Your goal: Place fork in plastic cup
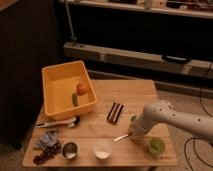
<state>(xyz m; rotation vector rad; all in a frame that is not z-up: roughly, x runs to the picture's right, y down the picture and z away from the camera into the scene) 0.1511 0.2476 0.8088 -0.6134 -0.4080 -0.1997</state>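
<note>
While the white, smooth-shelled arm reaches in from the right over a pale wooden slatted table (135, 92), its gripper (132, 131) hangs low near the front edge, and whether its fingers are clenched or released cannot be told. A thin silvery fork (121, 137) juts out toward the left from just below the fingers, its far end over the boards; whether it is held is unclear. Just to the right of the fingers stands the small round light-green plastic cup (156, 146), apart from the fork. To their left along the front sit a round white bowl (102, 148) and a small shiny metal cup (69, 150), then a crumpled bluish packet (48, 141) over a dark clustered item. Farther left and back, a rectangular yellow plastic bin (57, 80) holds an orange round fruit (82, 88) and a small green item. A white-handled utensil (57, 123) lies before the bin; a dark ridged bar (115, 112) lies behind the fingers. Dim shelving runs behind.
</note>
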